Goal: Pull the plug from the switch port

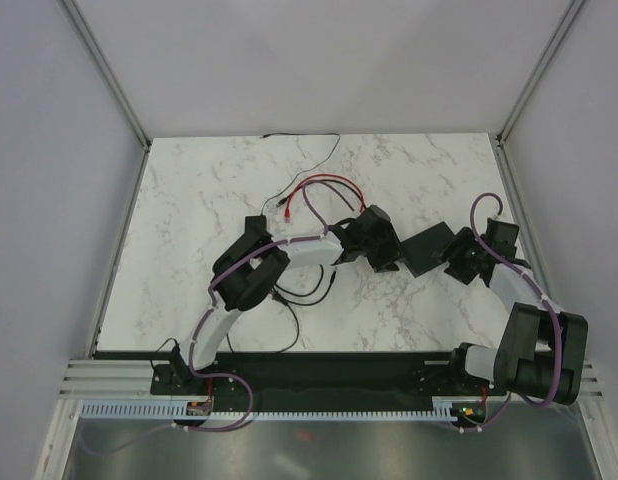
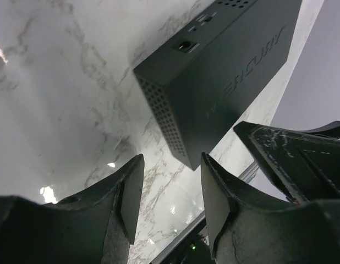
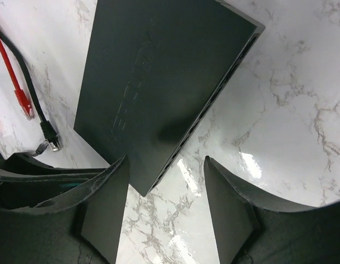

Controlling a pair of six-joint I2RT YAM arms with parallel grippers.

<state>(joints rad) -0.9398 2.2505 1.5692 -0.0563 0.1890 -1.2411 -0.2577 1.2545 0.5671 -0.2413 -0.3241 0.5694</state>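
The matte-black switch box lies flat on the marble table between my two grippers. My left gripper is open and empty at its left end; in the left wrist view the box lies just beyond the open gripper, and a small socket in its edge looks empty. My right gripper is open and empty at the box's right side; in the right wrist view its open jaws straddle a corner of the box. A red plug and a black plug lie loose on the table, apart from the box.
A red cable loops behind the left gripper, its plug end loose on the table. A black cable lies in front of the left arm. A thin black wire runs along the back edge. Grey walls enclose the table.
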